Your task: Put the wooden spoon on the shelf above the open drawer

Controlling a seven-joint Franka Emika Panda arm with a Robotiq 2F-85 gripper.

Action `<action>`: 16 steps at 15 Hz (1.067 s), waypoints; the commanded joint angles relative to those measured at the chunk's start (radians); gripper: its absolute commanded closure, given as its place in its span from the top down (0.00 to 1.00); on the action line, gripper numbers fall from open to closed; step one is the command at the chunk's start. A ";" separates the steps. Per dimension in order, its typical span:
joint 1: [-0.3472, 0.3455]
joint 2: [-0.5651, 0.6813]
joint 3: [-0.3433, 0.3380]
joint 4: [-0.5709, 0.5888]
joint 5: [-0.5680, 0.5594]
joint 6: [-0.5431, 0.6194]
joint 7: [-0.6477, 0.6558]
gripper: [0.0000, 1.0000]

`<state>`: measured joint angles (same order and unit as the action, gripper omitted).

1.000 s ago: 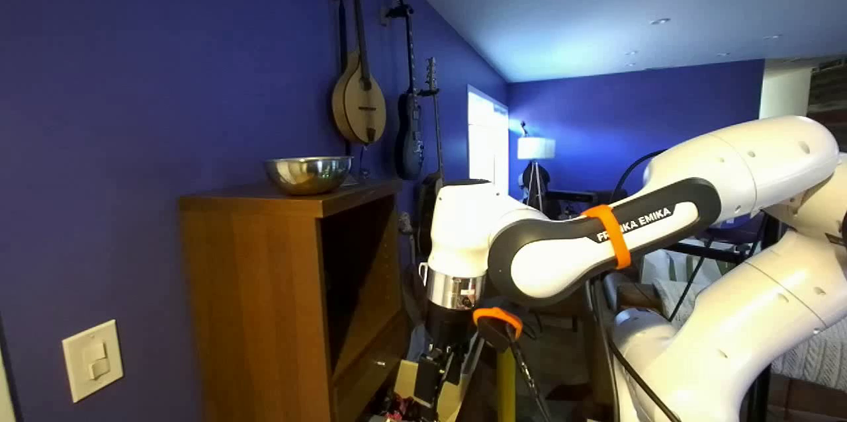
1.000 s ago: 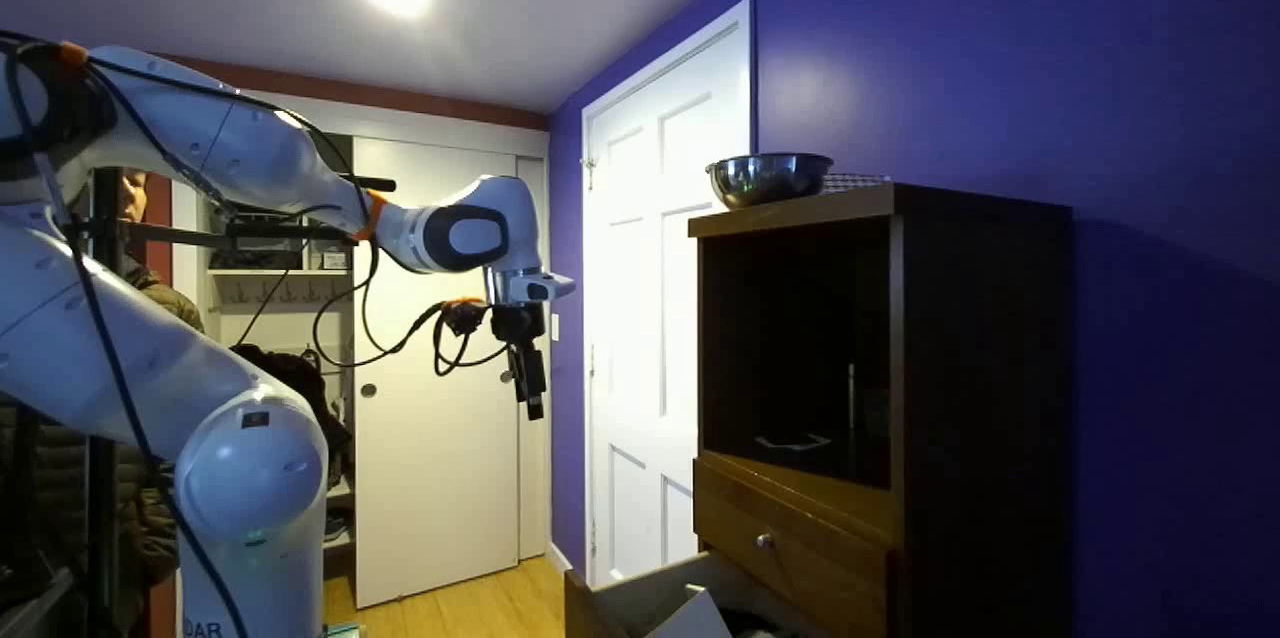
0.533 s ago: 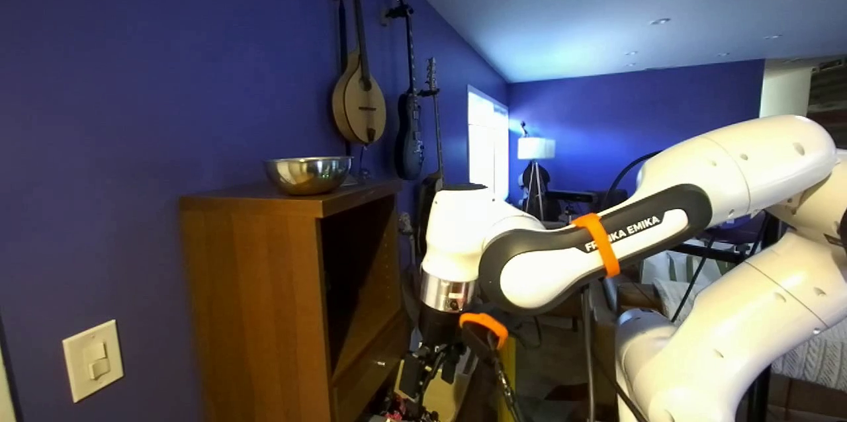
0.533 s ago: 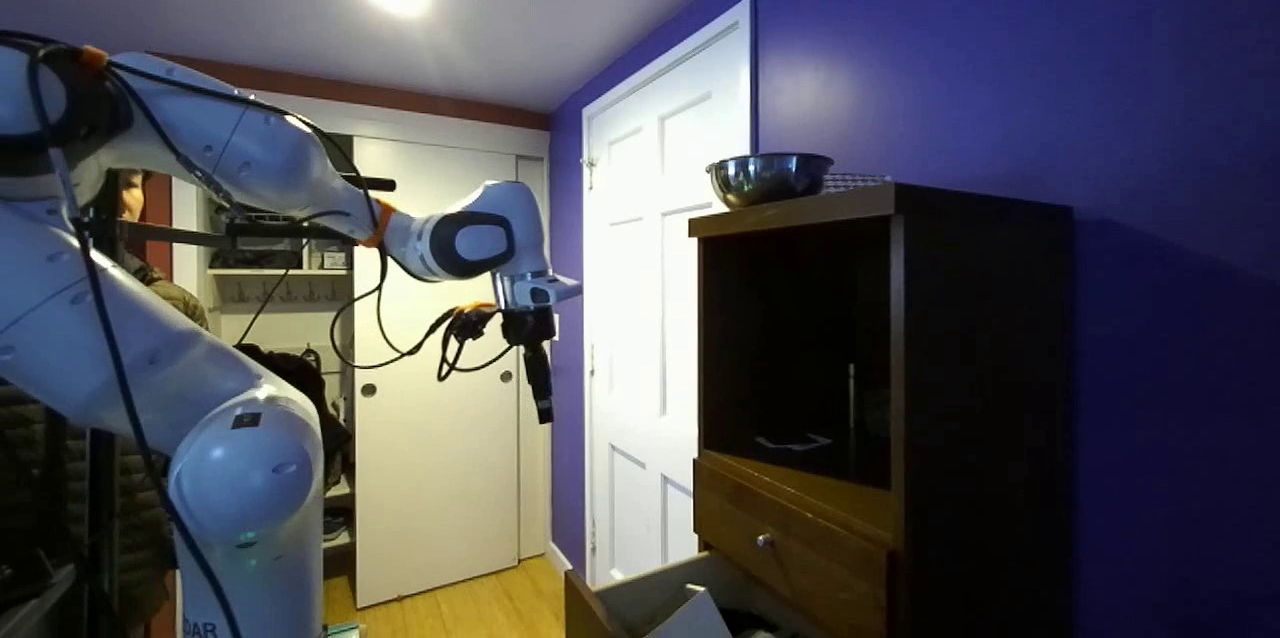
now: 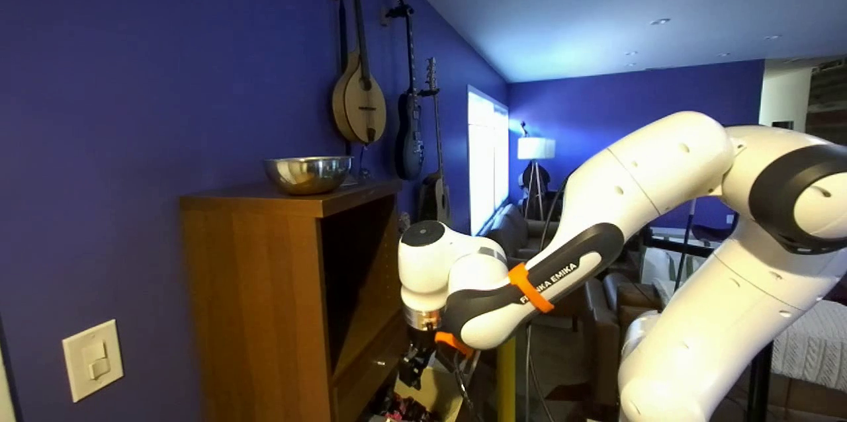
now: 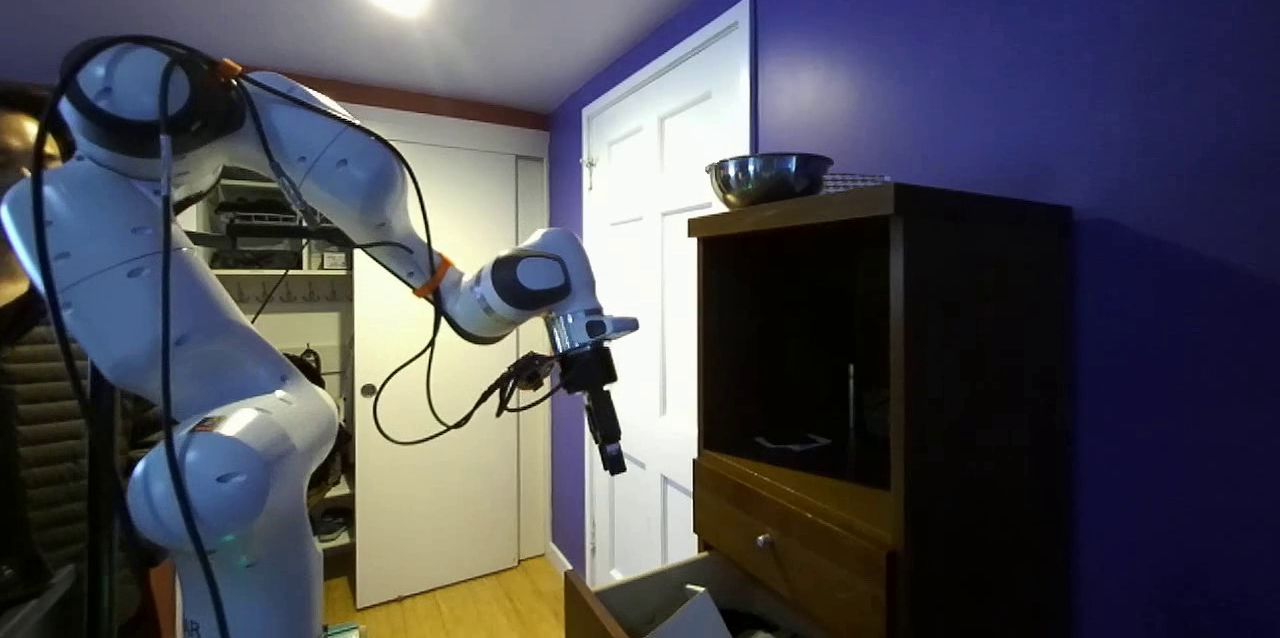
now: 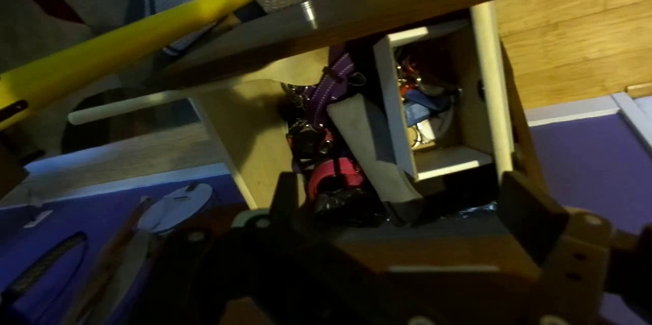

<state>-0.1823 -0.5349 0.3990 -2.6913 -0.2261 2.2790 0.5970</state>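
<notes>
- Since the earlier frame, the jointed white robot arm has swung its wrist lower and towards the tall mid-brown wooden cabinet, taking the black two-fingered end effector with it.
- That end effector's fingers stand wide apart, as the wrist view shows, the gap between them giving onto the drawer contents.
- Beneath, apart from the fingertips, is the pale light-wood open drawer.
- Inside it lie a purple stitched strap, a pinkish-red band, a bent grey sheet and a small pale box holding blue and red things.
- Where the wooden spoon is, these views do not let me tell.
- Over the open drawer, and over a closed brown drawer front with a round metal knob, the flat brown wooden shelf spans the cabinet's dark recess; one thin pale item lying on it is too dim to name.
- Higher, a shiny round metal bowl stands on the cabinet's top surface, in both exterior views.
- Farther back come a white panelled door, a pale round-bodied stringed instrument hung on the deep-blue wall, and, farthest, a floor lamp with a white shade.
</notes>
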 commanded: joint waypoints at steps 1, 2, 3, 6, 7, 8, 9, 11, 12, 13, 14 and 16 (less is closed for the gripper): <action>0.040 0.031 -0.059 0.005 -0.034 -0.004 0.016 1.00; 0.044 0.048 -0.076 0.010 -0.032 -0.003 0.009 1.00; 0.048 0.058 -0.086 0.016 -0.030 -0.003 0.006 1.00; -0.020 0.093 -0.106 0.024 -0.058 -0.025 0.112 1.00; -0.045 0.087 -0.126 0.002 -0.087 0.001 0.144 1.00; -0.072 0.073 -0.158 -0.031 -0.117 0.036 0.168 1.00; -0.102 0.068 -0.183 -0.052 -0.152 0.058 0.198 1.00; -0.159 0.065 -0.236 -0.073 -0.201 0.077 0.248 1.00; -0.180 0.063 -0.255 -0.076 -0.211 0.071 0.277 1.00; -0.126 0.075 -0.254 -0.052 -0.181 0.038 0.215 1.00; -0.138 0.075 -0.271 -0.056 -0.187 0.039 0.210 1.00; -0.127 0.075 -0.276 -0.055 -0.185 0.039 0.206 1.00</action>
<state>-0.3311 -0.4610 0.1461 -2.7480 -0.3988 2.3241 0.7947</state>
